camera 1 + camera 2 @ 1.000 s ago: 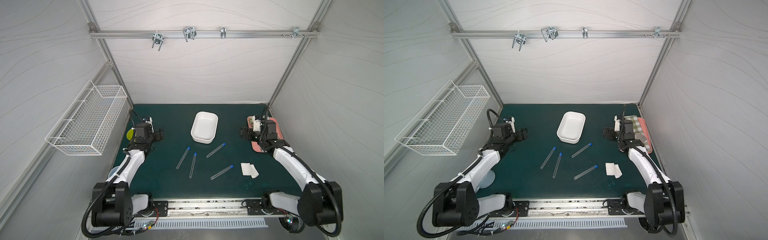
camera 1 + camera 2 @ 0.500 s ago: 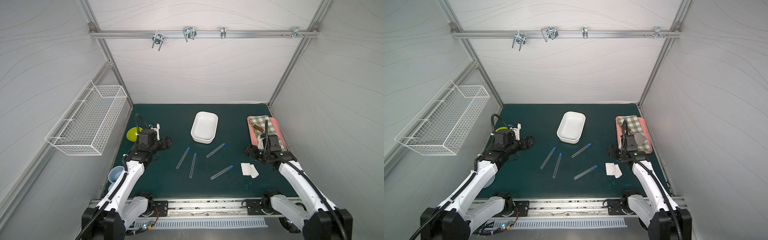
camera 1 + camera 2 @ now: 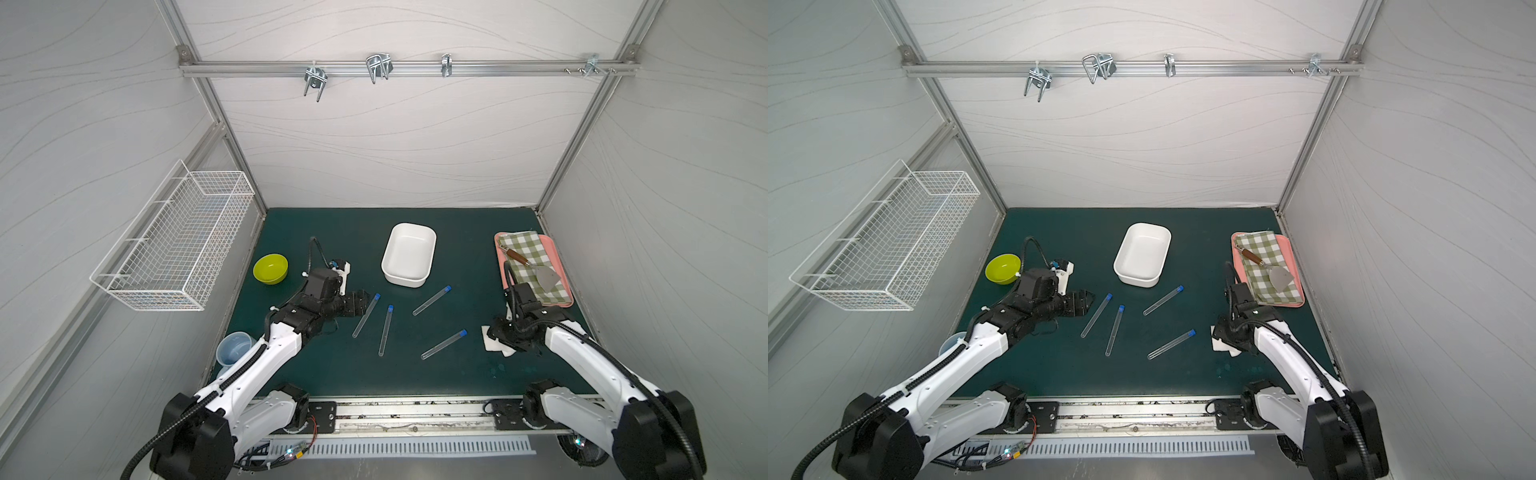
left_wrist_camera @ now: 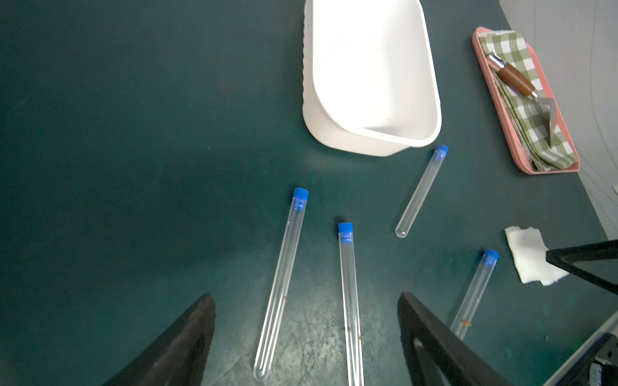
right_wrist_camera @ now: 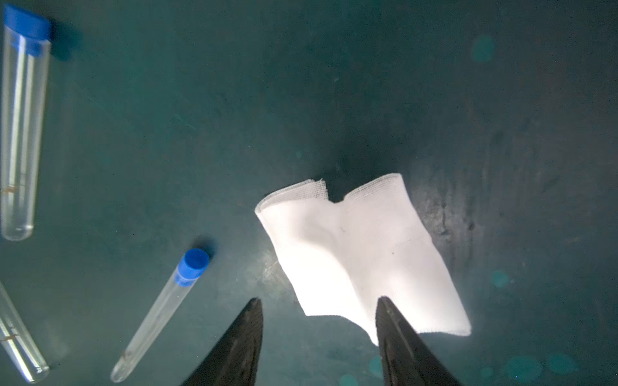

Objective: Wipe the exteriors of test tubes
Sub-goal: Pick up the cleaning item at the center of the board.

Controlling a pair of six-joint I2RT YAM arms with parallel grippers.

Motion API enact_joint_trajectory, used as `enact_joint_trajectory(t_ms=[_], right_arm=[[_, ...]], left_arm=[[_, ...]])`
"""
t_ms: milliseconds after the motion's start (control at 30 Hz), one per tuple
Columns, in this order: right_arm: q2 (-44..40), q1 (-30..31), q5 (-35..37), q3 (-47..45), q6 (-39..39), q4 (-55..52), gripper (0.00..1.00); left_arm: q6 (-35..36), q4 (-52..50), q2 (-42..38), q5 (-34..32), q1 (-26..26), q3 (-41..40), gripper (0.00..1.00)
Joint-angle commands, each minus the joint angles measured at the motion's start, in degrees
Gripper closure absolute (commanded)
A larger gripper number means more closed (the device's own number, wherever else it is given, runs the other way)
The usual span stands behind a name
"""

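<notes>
4 capped test tubes (image 3: 1115, 331) lie flat on the dark green mat (image 3: 457, 374), mid-table. All are apart from each other and none is held. The leftmost tube (image 3: 365, 316) and 2nd tube (image 3: 385, 331) lie side by side, blue caps toward the back wall. The 3rd tube (image 3: 431, 301) is just in front of the white rectangular tub (image 3: 405, 282), its cap near the tub's corner. The 4th tube (image 3: 443, 344) is nearest the front rail, cap toward the white gauze cloth (image 3: 489, 341). Small brown specks show on some tube walls in the left wrist view.

Left gripper (image 3: 365, 300): jaws wide, nothing gripped. It sits just beside the rounded end of the leftmost tube; cannot tell if it touches. In the left wrist view its fingers (image 4: 180, 344) frame the rounded ends of the leftmost and 2nd tubes.

Right gripper (image 5: 318, 298): low at the gauze cloth, jaws part-way apart. 1 fingertip (image 5: 388, 310) is over the cloth's near corner, the other over bare mat just beside the cloth edge. The cloth is not pinched and lies on the mat with a raised crease down its middle.

A yellow-green bowl (image 3: 270, 277) sits back-left and a pale blue cup (image 3: 232, 347) is partly under the left arm. A wire basket (image 3: 178, 245) hangs on the left wall. A pink tray (image 4: 551, 171) back-right carries a green checked cloth (image 3: 528, 253) with a wooden-handled scraper (image 3: 544, 276) on top.
</notes>
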Motion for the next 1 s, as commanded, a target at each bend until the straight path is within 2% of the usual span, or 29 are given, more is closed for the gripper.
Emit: enact_joint_trajectory(t_ms=[0,67,267,367,500,800,967], right_arm=[[1.4,5.6,6.4,2.3,3.4,-2.6,0.46],[2.4,7.6,7.8,2.6,3.9,-2.6,0.46],[7.2,7.7,7.9,2.2,3.6,0.7,0.51],[9.5,7.7,7.9,2.4,3.1,2.1,0.58],[12.2,7.7,7.9,1.9,2.6,3.8,0.71],[17.1,8.0,6.9,2.4,1.9,5.7,0.72],[19.0,9.5,7.8,3.2,2.0,5.4,0.83]], left_arm=[[-2.1,2.3,0.9,-0.4,-1.8,-0.1,0.14],[-2.6,2.6,1.3,-0.5,-2.4,-0.3,0.13],[-2.5,2.8,2.3,-0.6,-4.1,0.1,0.13],[-2.3,3.1,2.7,-0.8,-4.8,0.1,0.13],[-2.3,3.0,3.2,-0.9,-5.5,0.3,0.13],[-2.4,3.5,4.3,-1.2,-7.2,0.2,0.12],[-2.7,3.7,4.8,-1.7,-8.4,0.1,0.12]])
